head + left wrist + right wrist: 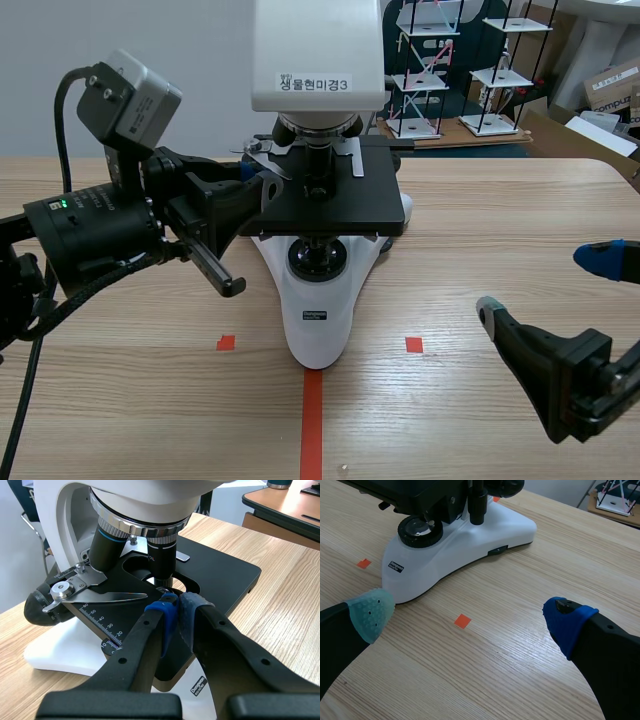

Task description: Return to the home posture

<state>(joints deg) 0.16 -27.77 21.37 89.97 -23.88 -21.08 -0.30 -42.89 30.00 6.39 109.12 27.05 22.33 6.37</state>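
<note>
Backing out is looking like the risky part for the black left gripper (177, 605). It is sitting over the flat black stage (220, 575) of the white laboratory microscope (320, 310). Its tips are lying just below the black-and-silver objective lens (161, 555) and near the thin silver slide clip (107, 597). A straight lift would probably be knocking the lens. A sideways swing could be snagging the clip or dragging the stage, and either one might be shoving the whole instrument across the pale wooden table (480, 220). A withdrawal low and straight back toward the robot is seeming the safer line.

The left gripper is holding its two thick fingers together, blue dotted pads meeting, with nothing showing between them.

The black right gripper (470, 617) is hanging low over the table on the microscope's right, well apart from its base. Its fingers are standing wide apart, one tipped with a grey-green pad and the other with a blue one, gripping nothing. It is facing little hazard on its way home.
</note>
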